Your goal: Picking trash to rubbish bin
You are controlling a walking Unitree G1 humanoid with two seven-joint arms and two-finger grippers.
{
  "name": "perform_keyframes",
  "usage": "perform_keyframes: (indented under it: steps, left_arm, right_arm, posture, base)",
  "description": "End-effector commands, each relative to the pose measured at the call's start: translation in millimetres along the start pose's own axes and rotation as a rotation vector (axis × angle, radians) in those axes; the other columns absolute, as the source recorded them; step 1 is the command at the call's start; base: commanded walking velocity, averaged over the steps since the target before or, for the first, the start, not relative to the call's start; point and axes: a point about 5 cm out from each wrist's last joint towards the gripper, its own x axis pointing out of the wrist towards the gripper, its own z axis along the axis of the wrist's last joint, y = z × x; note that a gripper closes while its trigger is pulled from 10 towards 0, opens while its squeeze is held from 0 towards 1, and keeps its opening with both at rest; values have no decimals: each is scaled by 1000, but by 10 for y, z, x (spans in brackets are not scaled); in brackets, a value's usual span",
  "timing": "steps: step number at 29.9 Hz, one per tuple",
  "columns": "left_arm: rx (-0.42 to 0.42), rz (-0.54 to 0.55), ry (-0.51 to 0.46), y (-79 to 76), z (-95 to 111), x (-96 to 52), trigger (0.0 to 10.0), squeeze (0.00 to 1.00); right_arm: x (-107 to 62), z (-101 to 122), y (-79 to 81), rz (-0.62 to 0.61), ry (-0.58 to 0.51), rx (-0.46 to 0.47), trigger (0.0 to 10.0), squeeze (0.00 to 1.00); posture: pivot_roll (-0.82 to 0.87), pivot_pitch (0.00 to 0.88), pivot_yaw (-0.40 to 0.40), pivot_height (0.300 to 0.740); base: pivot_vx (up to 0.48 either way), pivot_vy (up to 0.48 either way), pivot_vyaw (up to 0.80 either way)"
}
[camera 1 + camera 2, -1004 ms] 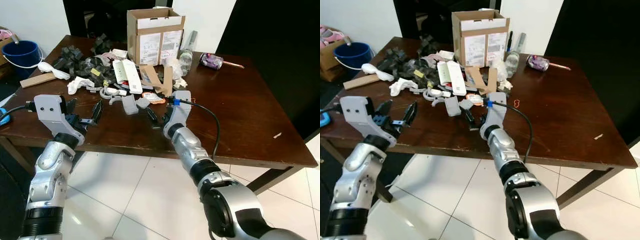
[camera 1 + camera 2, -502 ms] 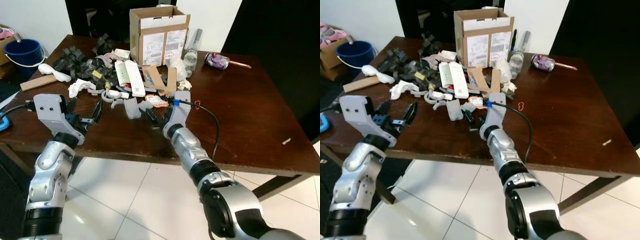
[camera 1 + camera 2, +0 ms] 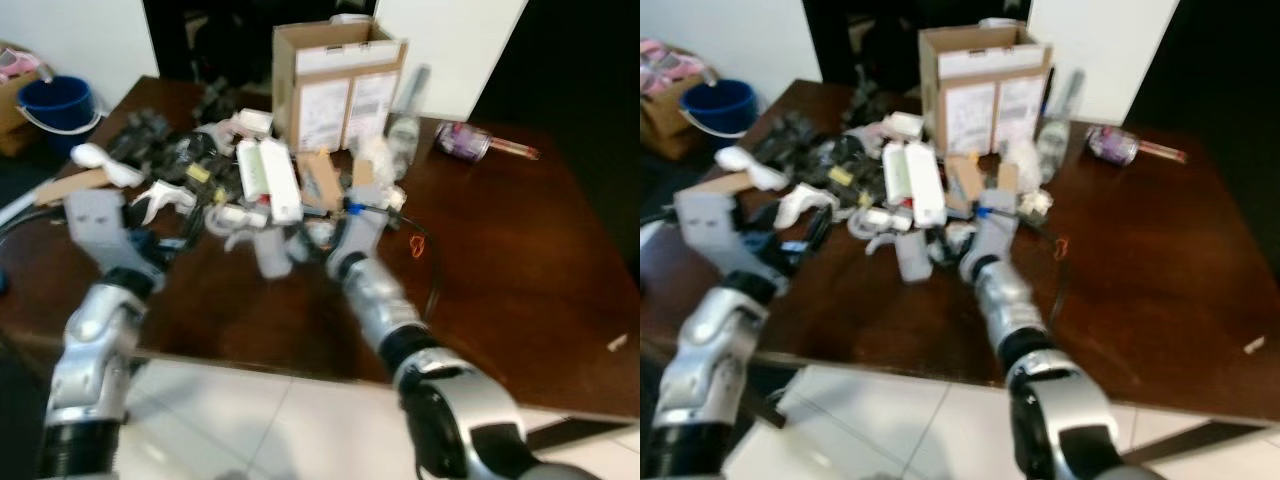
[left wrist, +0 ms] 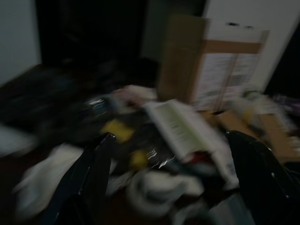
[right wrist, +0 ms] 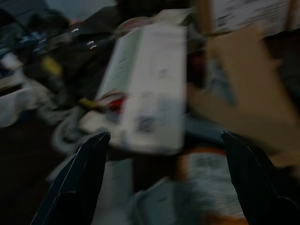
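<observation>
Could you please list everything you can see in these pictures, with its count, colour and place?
table: one, dark brown wood, carrying everything below except the bucket
cardboard box: one, brown with white labels, upright at the far edge
long flat boxes: two, white, lying side by side in front of the cardboard box
black scraps: a heap, too blurred to count, far left part of the table
cardboard strips: a few, brown, beside the white boxes
bottle: one, clear, right of the cardboard box
can: one, purple, lying on its side, far right
bucket: one, blue, on the floor left of the table
left tool: open, before the heap
right tool: open, before the white boxes
</observation>
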Motion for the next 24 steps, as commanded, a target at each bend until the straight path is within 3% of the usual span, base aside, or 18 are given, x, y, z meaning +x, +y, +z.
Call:
perform_keyframes:
  steps: [1, 9, 15, 20, 24]
  left_arm:
    - [11, -22, 20, -43, -28, -13, 10000, 0]
    - [-7, 0, 25, -38, -51, -14, 10000, 0]
    - [2, -40, 41, -95, -71, -29, 10000, 0]
    - [-13, -79, 63, -142, -101, -32, 10000, 0]
    - [-12, -145, 91, -231, -136, -68, 10000, 0]
  right_arm:
    - [-59, -49, -141, -42, 18, 0, 10000, 0]
    - [-69, -66, -145, -39, 23, -2, 10000, 0]
    - [-78, -82, -146, -28, 29, -11, 10000, 0]
    - [-81, -96, -123, 0, 36, -26, 10000, 0]
    - [-70, -93, -29, 91, 30, -18, 10000, 0]
  posture:
    - [254, 125, -83, 740]
    - [250, 127, -83, 740]
    - [245, 135, -83, 740]
    - [247, 133, -86, 740]
    - [250, 132, -89, 740]
  base:
    - [382, 0, 0]
    - [96, 0, 0]
    - [0, -377, 0]
    - [0, 0, 0]
    - [0, 0, 0]
